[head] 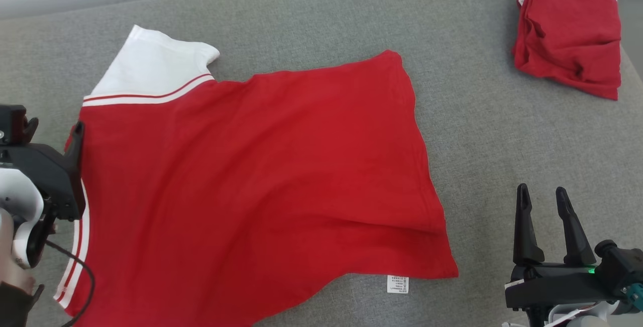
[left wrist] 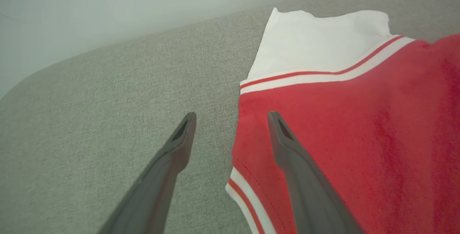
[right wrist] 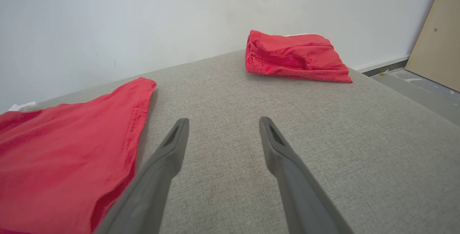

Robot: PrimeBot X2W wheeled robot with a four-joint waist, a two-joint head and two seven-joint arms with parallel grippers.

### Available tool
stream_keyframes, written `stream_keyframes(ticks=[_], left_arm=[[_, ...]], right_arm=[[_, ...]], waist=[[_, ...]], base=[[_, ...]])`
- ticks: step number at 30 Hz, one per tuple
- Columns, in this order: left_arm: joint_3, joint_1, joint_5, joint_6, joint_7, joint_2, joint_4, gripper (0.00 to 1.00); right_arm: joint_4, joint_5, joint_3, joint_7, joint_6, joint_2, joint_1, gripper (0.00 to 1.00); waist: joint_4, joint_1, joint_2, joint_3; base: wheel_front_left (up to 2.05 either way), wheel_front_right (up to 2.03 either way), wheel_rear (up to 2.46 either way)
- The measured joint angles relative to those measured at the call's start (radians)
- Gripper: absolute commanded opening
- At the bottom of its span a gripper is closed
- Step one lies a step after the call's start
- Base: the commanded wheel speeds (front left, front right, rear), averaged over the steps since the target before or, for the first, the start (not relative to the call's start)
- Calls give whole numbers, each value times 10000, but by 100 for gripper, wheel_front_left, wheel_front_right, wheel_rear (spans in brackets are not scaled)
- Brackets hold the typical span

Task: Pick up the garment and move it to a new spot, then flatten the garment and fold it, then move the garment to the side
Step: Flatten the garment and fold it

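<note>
Two red items lie on the grey fabric bench [head: 321, 15]. The garment [head: 251, 166] is spread out mostly flat across the left and centre, w/ some shallow wrinkles toward its lower right corner. A 2nd, folded garment [head: 570, 35] sits well apart at the far right corner. The spread one has a white sleeve [head: 150, 63] pointing to the far left, set off by white-and-red stripe trim, and more of that trim runs along its left edge. A small white label [head: 398, 284] pokes out from under the near right hem. Left claw [left wrist: 231, 115] is at the garment's left edge near the sleeve seam, fingers spread wide and gripping nothing. In the left wrist view one finger is over red cloth and the other over bare bench, w/ the cloth edge between them; can't tell if either touches. Right claw [head: 541, 189] is spread too and empty, over bare bench just right of the hem and well short of the folded garment. Pale wall [right wrist: 143, 11] behind the bench; a tan board [right wrist: 438, 40] leans at the far right by the floor [right wrist: 424, 93].
</note>
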Motion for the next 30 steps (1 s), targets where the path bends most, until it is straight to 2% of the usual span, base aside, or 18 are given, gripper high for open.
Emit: stream_keyframes(ticks=[11, 12, 13, 14, 21, 30], left_arm=[[-343, -354, -500, -90, 372, -134, 1175, 100], [-389, -405, -500, -92, 364, -123, 1233, 92], [-433, -467, -500, -94, 355, -119, 1317, 42], [-500, -516, -495, -98, 360, -109, 1394, 2], [-865, -1107, -288, -104, -288, -29, 1732, 0], [-1028, -2444, 228, -88, -1893, 69, 2291, 0]], right_arm=[[-54, 19, -48, 0, 0, 21, -118, 100], [-54, 19, -54, 0, 0, 21, -124, 100], [-58, 19, -54, 0, 0, 21, -135, 100], [-63, 17, -54, 0, 0, 21, -154, 100], [-125, -61, -105, 0, 0, 25, -253, 100], [-199, -157, -79, 0, 0, 19, -414, 100]], waist=[[-166, -2, -1, 342], [-165, -2, -1, 356], [-163, -2, -1, 372], [-164, -2, -1, 386], [-146, -2, -1, 490], [-166, -2, -2, 605]], base=[[0, 0, 0], [0, 0, 0], [0, 0, 0], [0, 0, 0], [0, 0, 0], [0, 0, 0]])
